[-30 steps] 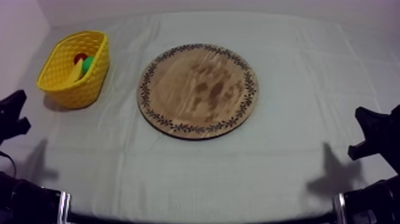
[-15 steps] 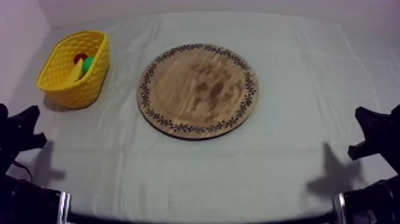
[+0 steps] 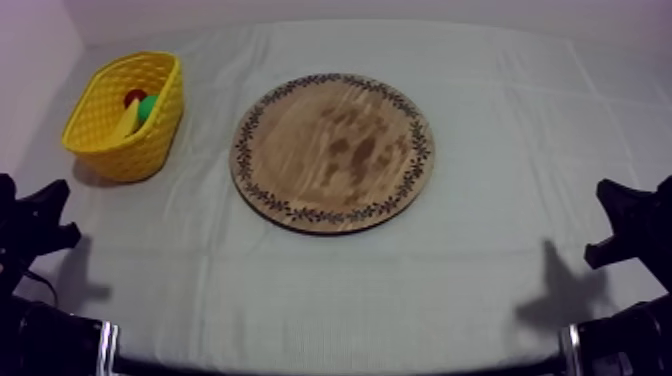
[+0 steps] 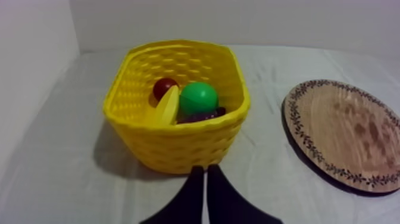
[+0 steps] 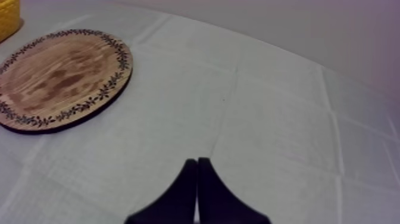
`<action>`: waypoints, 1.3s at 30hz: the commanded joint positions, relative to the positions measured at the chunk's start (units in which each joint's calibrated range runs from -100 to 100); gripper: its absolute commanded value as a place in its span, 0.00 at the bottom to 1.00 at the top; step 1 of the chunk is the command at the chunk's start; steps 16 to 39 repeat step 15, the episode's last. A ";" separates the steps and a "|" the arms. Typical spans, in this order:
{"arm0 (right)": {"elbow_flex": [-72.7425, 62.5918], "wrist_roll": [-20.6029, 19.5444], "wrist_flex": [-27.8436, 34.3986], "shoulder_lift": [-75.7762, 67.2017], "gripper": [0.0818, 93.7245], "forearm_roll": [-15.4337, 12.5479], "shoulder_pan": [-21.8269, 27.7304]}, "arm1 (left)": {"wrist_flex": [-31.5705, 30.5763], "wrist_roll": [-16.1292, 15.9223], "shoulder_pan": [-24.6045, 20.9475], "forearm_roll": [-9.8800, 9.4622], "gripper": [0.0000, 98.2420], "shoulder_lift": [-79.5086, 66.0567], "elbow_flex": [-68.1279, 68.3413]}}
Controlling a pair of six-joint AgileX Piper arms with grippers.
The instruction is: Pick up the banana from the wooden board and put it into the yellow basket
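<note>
So our banana (image 4: 165, 108) is in the basket (image 4: 178, 149), leaning beside a small red fruit (image 4: 163, 88) and a green fruit (image 4: 199, 98). The board (image 3: 333, 150) sits mid-table, apart from the basket. Our left gripper (image 4: 205, 171) is low in front of the basket, fingers pressed together on nothing. Our right gripper (image 5: 197, 162) is closed too, over cloth (image 5: 268, 119) near the board.

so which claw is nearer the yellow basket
Left. The left claw sits shut just in front of the yellow basket; the right claw is on the opposite side, beyond the wooden board.
</note>
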 commanded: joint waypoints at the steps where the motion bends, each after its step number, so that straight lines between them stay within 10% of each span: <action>1: -0.03 -0.03 0.01 0.00 0.00 0.01 0.00 | -1.61 0.18 -0.02 -0.01 0.00 0.00 0.37; 39: -0.03 -0.03 0.01 0.00 0.00 0.01 0.00 | -3.44 1.18 -0.67 0.12 0.00 0.00 0.96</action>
